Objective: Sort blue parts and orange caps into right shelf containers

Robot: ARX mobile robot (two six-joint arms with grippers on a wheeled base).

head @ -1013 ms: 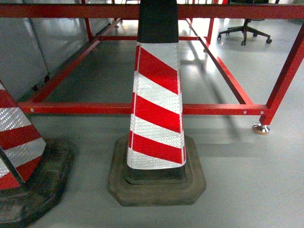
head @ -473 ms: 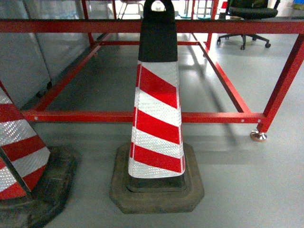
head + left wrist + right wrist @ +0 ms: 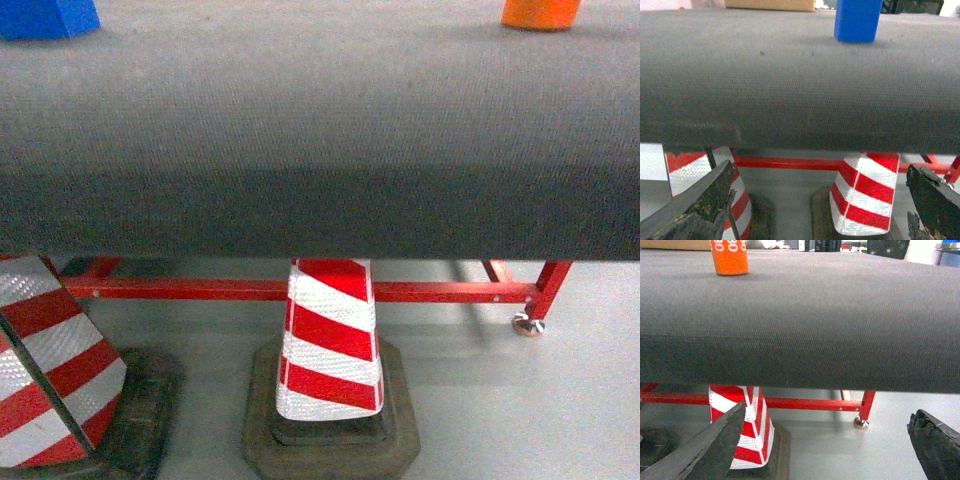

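A wide dark grey cloth-covered table top (image 3: 320, 150) fills the upper part of every view. Under it runs a red metal frame (image 3: 300, 290) with a round foot (image 3: 527, 324), standing on a smooth, shiny grey floor (image 3: 500, 410). Two red and white striped cones (image 3: 330, 340) on dark bases stand on that floor.

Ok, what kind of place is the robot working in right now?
Probably a workshop or factory floor. A dark grey fabric-covered work surface sits on a red steel frame over smooth grey flooring, with red-and-white striped traffic cones below. A small blue block and an orange cylindrical cap wait on top.
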